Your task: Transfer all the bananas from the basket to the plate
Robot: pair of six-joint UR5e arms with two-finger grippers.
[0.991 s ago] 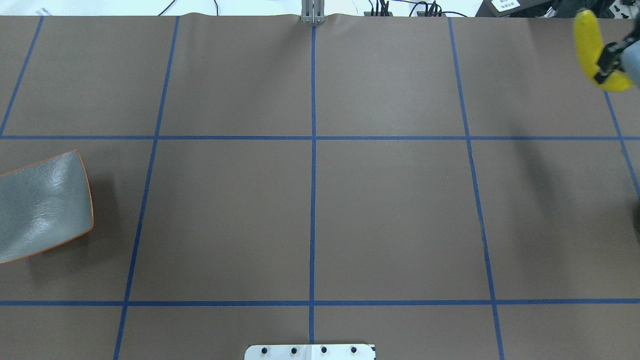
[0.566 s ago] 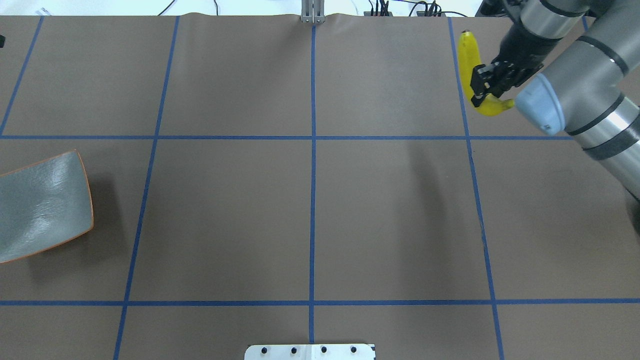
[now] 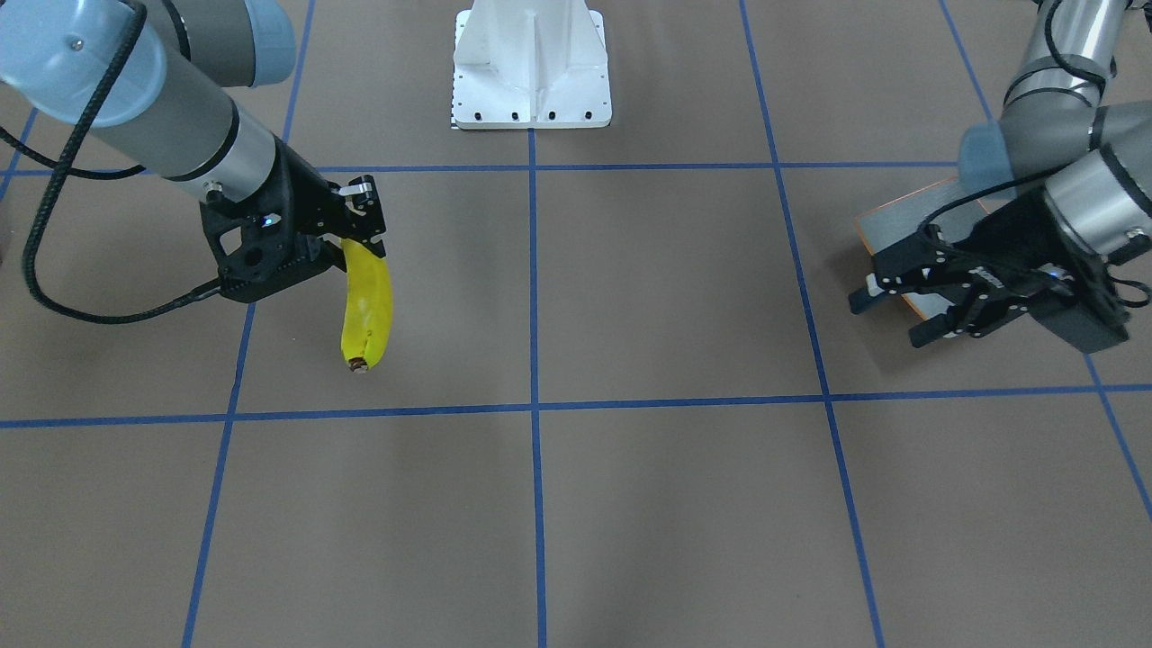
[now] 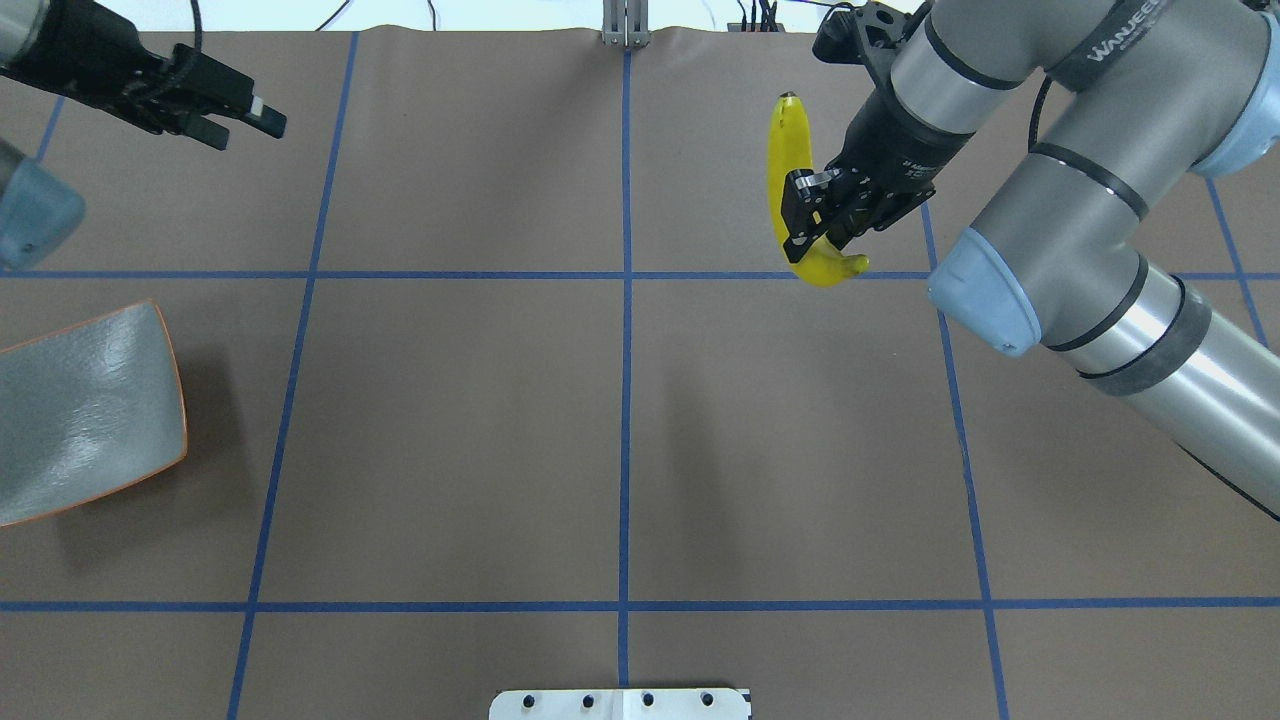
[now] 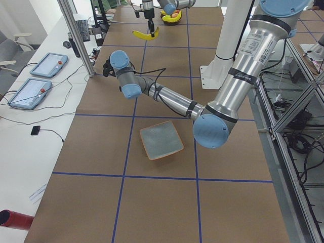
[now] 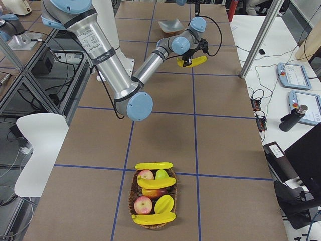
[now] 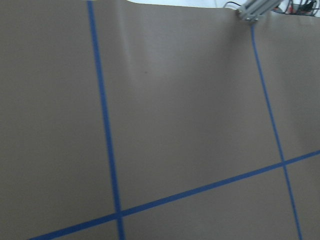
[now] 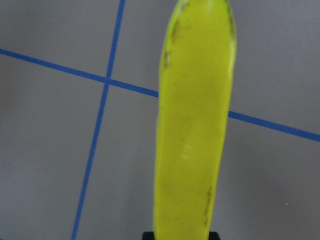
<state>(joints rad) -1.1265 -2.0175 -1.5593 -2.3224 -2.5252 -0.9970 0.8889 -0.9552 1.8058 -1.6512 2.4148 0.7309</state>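
Observation:
My right gripper (image 4: pixel 812 215) is shut on a yellow banana (image 4: pixel 790 165) near its stem end and holds it above the table, right of the centre line. The same banana (image 3: pixel 367 306) is about level, dark tip toward the far edge, and it fills the right wrist view as banana (image 8: pixel 195 125). The grey-green plate (image 4: pixel 80 410) with its orange rim lies empty at the left edge. My left gripper (image 3: pixel 889 321) is open and empty, hovering beside the plate (image 3: pixel 886 220). The wicker basket (image 6: pixel 131 200) at the table's right end holds three more bananas (image 6: pixel 153 165) among other fruit.
Apples and other fruit sit in the basket with the bananas. Blue tape lines divide the brown table cover into squares. The robot's white base plate (image 4: pixel 620 704) is at the near edge. A metal post (image 4: pixel 625 25) stands at the far edge.
My right arm has carried the banana leftward, from the table's right edge to just right of the centre line. My left arm has come into the overhead view at the upper left.

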